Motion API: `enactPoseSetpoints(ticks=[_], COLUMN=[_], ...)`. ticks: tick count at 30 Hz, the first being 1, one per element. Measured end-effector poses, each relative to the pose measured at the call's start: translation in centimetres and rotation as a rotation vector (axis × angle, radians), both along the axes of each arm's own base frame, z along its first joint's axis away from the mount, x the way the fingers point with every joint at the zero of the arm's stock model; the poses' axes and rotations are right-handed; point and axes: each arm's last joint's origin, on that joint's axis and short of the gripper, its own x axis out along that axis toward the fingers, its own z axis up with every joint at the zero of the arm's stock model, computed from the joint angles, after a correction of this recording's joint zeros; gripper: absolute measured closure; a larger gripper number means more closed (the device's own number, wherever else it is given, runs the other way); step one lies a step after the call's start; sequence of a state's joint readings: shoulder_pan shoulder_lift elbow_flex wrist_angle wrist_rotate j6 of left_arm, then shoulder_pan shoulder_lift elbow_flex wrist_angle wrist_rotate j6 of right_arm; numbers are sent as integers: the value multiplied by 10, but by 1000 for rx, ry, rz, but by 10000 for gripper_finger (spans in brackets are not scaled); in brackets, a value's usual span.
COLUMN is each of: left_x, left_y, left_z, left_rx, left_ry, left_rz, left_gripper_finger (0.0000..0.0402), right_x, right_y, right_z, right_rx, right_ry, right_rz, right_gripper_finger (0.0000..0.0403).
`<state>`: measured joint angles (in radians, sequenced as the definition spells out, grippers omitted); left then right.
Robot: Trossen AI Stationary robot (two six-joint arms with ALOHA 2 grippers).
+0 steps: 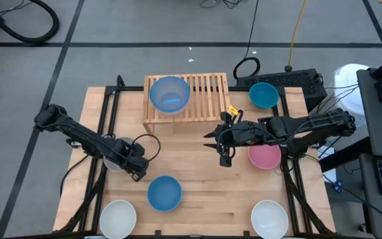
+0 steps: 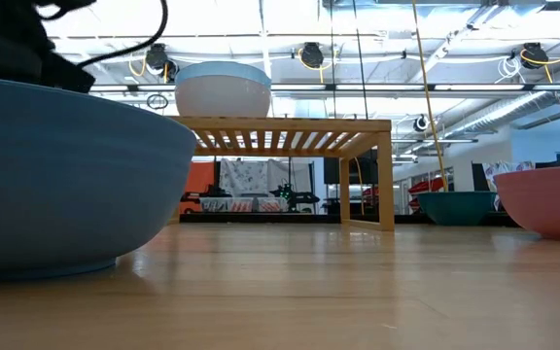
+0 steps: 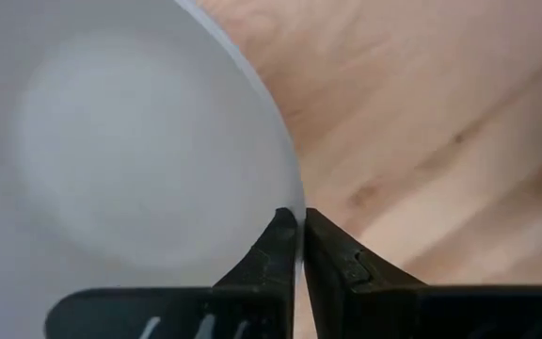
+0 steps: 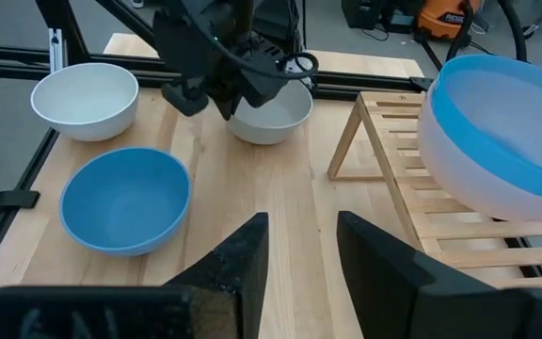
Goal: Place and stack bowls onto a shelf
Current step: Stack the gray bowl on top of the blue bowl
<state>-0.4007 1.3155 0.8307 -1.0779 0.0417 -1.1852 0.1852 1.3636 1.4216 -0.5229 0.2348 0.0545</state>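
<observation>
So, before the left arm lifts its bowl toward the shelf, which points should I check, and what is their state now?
1. Left gripper shut on the rim of the grey-white bowl: ok.
2. Free slats on the shelf beside the stacked bowl: ok.
3. Right gripper open, holding nothing: ok.
4. Right gripper clear of the way to the shelf: not ok, it hangs in front of the shelf.
5. Grip firm enough for lifting: cannot tell.

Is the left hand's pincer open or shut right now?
Shut: the left hand has its two dark fingers pinched on the rim of a white bowl.
</observation>
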Motion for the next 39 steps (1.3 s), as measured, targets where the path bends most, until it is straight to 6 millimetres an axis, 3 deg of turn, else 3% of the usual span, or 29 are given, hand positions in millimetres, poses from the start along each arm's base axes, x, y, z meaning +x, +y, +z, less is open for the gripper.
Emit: enactPoseSetpoints(ticks=[19,26,39], left_x=[-2,3,10], left_y=[7,8,23], left_z=[100,131,164], left_rx=[220,244,319], left_ry=[13,-121,-248], left_rz=[-84,-110,-180], left_gripper_finger=[393,393,393], right_x=[-5,-25,-63], right_y=[-1,-6,-14], right_z=[4,23,48], right_rx=[-62,-93,-101], right_ry=[-7,-77,-159], right_rz=[37,4,-33], right_gripper_finger=[282,282,282])
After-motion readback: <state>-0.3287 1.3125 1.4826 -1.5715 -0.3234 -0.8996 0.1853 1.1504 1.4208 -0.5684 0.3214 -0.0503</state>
